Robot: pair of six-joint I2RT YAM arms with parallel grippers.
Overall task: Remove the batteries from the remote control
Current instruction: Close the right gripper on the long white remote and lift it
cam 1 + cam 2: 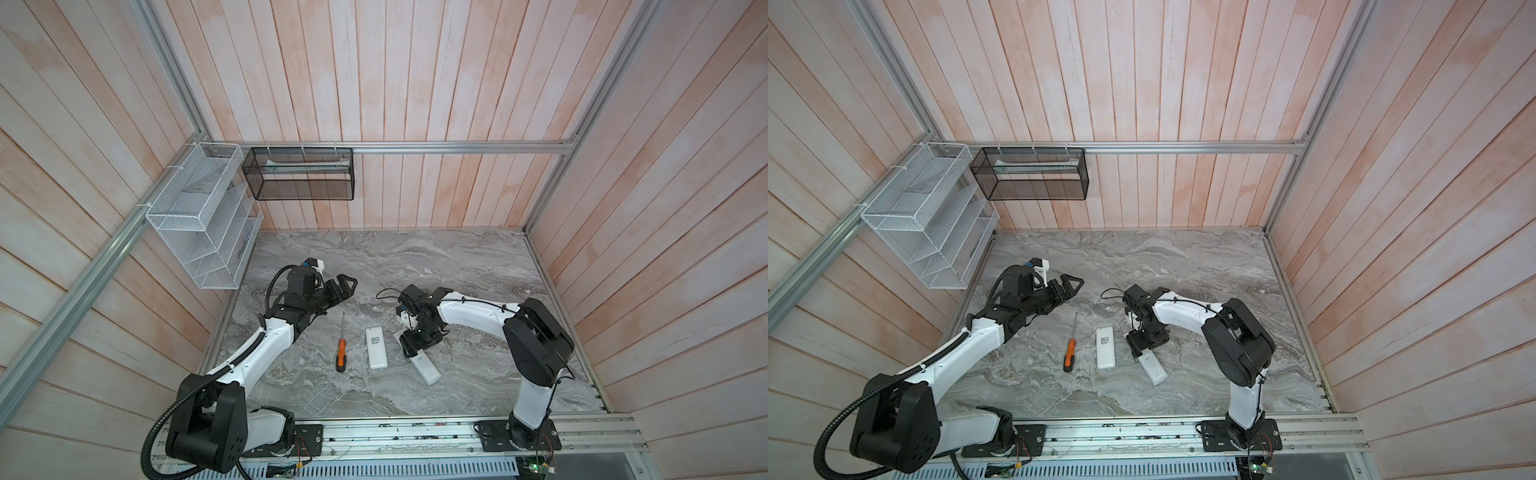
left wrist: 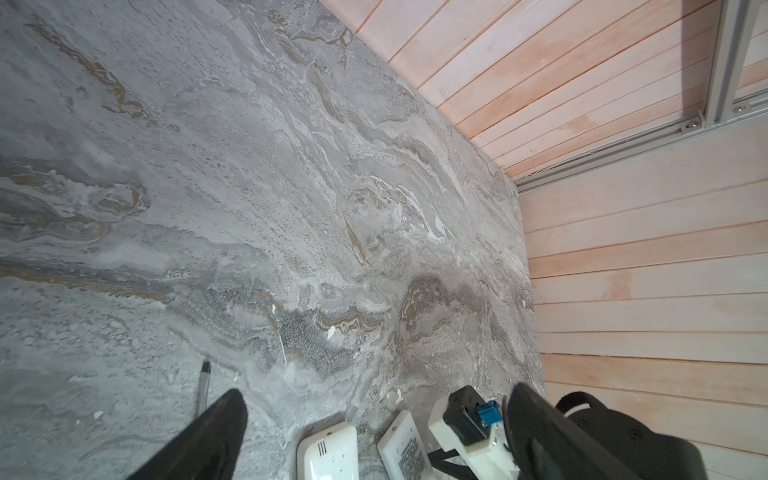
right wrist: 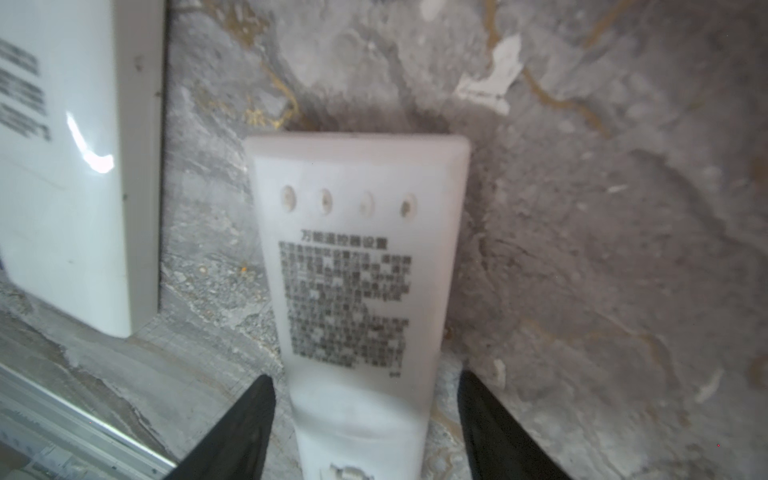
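White right arm (image 1: 469, 309) bent downward, jaws straddling slanting remote (image 1: 427, 369)

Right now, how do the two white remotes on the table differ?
The straight remote lies roughly parallel to the screwdriver; the slanted remote lies askew, farther from it. The right gripper straddles the slanted remote's end, jaws open, while the straight remote lies untouched. Both are white, printed label up.
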